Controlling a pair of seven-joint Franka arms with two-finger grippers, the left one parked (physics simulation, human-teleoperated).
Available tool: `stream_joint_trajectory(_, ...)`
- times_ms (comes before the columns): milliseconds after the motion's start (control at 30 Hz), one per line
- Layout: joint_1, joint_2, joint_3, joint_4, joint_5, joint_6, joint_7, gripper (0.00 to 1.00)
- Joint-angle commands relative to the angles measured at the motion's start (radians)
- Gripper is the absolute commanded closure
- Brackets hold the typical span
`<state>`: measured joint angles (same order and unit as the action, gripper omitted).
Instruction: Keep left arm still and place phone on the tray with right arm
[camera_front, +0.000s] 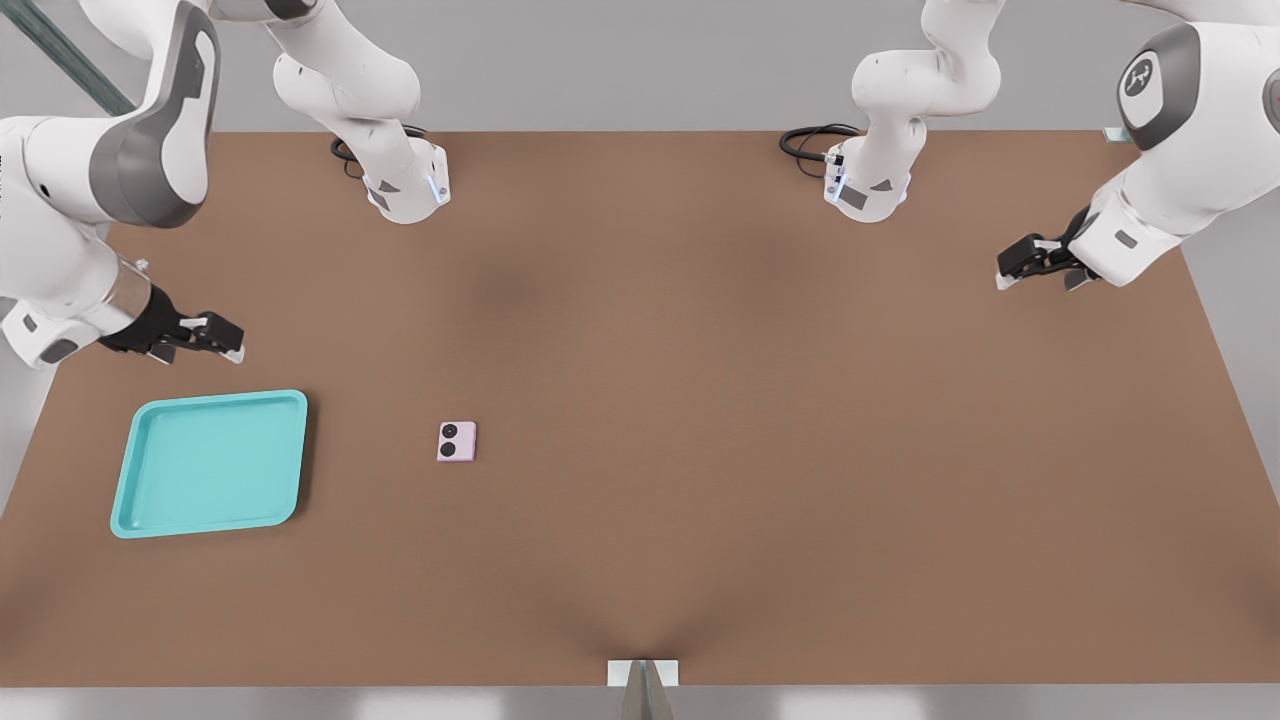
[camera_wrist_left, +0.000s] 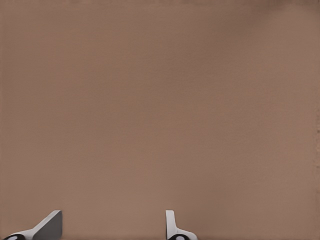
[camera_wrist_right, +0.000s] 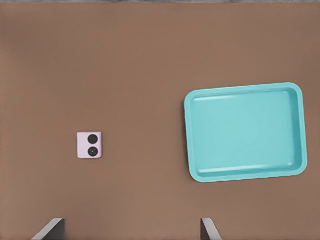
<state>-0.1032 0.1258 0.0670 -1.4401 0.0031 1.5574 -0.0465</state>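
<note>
The pale pink-lilac phone lies flat on the brown table, its two black lenses facing up. An empty turquoise tray rests to the front view's left of the phone, a short gap between them. My gripper hovers above the table just behind the tray's back edge, apart from both. Its white-tipped fingers are spread wide, so it is open with nothing between them.
Two white arm bases with black cables stand along the table's back edge. A small white bracket sits at the middle of the front edge. Bare brown tabletop stretches to the front view's right of the phone.
</note>
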Motion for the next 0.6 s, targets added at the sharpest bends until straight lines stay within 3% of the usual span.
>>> stream_joint_trajectory(0, -0.001, 0.000, 0.002, 0.001, 0.000, 0.009, -0.023, 0.00)
stream_joint_trajectory(133, 0.033, 0.078, 0.091, -0.031, -0.032, 0.107, 0.059, 0.00)
stream_joint_trajectory(267, 0.056, 0.147, 0.152, -0.233, -0.052, 0.421, 0.224, 0.00)
stream_joint_trajectory(367, 0.092, 0.293, 0.157, -0.247, -0.055, 0.618, 0.312, 0.00)
stream_joint_trajectory(433, 0.125, 0.399, 0.157, -0.276, -0.133, 0.759, 0.407, 0.00)
stream_joint_trajectory(567, 0.123, 0.431, 0.155, -0.361, -0.173, 0.862, 0.461, 0.00)
